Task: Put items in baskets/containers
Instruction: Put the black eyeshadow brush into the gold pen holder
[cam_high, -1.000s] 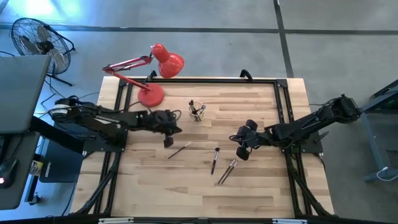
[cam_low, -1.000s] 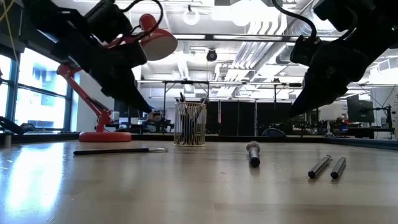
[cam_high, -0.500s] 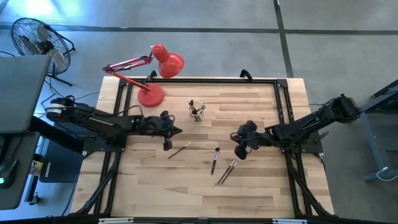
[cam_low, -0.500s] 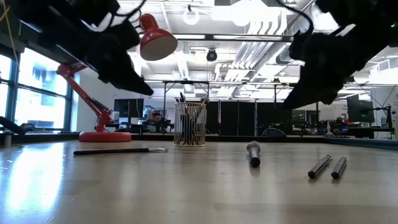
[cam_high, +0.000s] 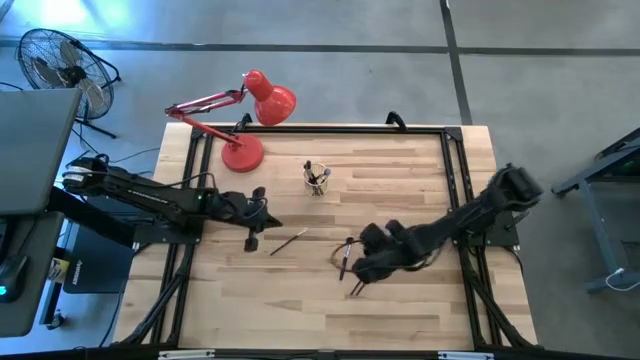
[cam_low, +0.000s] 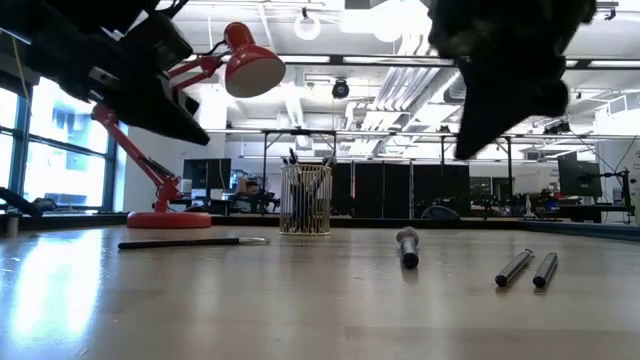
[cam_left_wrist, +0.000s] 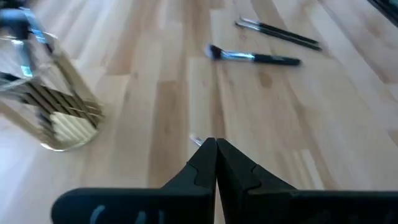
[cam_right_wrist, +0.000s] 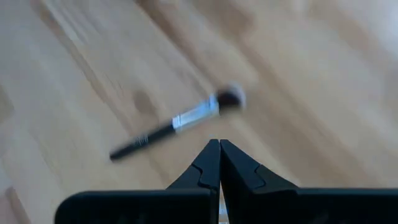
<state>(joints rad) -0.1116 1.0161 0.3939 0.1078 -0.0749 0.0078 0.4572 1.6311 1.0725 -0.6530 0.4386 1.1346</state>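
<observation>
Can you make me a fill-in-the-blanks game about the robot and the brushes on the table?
1. The lamp at the back of the table is colored ____.
2. The clear cup already holds some ____.
3. The jaws of the left gripper are ____.
4. In the high view, ____ brushes lie loose on the table.

Missing words: red; brushes; shut; four
</observation>
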